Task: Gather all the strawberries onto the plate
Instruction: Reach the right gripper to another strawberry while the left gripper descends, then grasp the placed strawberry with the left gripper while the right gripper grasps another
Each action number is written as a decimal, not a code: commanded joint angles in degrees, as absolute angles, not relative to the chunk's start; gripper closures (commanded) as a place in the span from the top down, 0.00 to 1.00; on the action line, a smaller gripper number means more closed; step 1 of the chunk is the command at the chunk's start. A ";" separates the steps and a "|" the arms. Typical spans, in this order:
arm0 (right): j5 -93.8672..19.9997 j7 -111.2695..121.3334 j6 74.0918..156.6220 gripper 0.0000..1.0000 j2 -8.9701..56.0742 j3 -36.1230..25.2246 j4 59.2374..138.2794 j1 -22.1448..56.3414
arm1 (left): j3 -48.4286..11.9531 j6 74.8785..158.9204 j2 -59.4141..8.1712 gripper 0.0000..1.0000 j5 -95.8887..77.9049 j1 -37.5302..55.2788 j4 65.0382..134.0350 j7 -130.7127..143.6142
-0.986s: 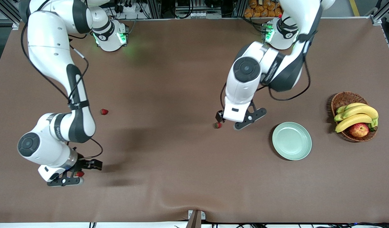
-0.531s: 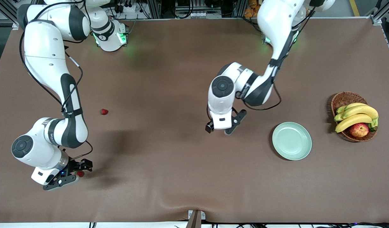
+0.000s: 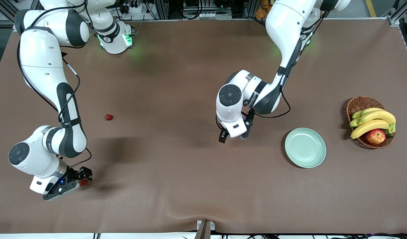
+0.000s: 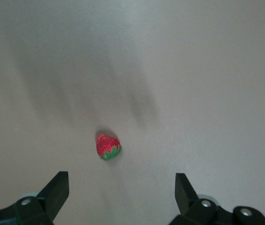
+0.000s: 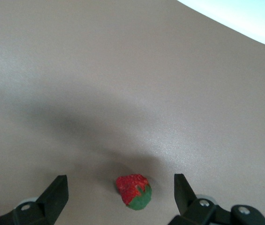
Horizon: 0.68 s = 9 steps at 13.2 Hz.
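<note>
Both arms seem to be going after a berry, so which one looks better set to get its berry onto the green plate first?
Probably the left. Its left gripper hangs open over a strawberry close to the plate. The right gripper is open at its own strawberry too, but at the right arm's end of the table.

1. I was looking at a robotics lab, not a home: two white Franka arms stood bolted along one edge of the desk.
2. Aluminium framing and bundled cables ran along that edge.
3. A plain brown cloth covered the desk.
4. The wicker fruit basket looked like a staged prop.
</note>
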<state>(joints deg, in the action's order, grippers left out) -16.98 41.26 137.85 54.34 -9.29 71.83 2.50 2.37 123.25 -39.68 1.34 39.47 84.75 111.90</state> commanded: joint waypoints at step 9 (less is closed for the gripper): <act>-18.71 47.90 141.32 1.00 57.90 -5.01 72.07 -2.28 | 2.29 128.67 -41.66 1.00 -8.88 35.77 88.86 120.14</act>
<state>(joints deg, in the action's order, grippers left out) -17.06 44.94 139.73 55.89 -6.25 71.98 -0.60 2.46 127.33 -41.90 -6.95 35.41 88.07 119.69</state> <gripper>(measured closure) 0.000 0.000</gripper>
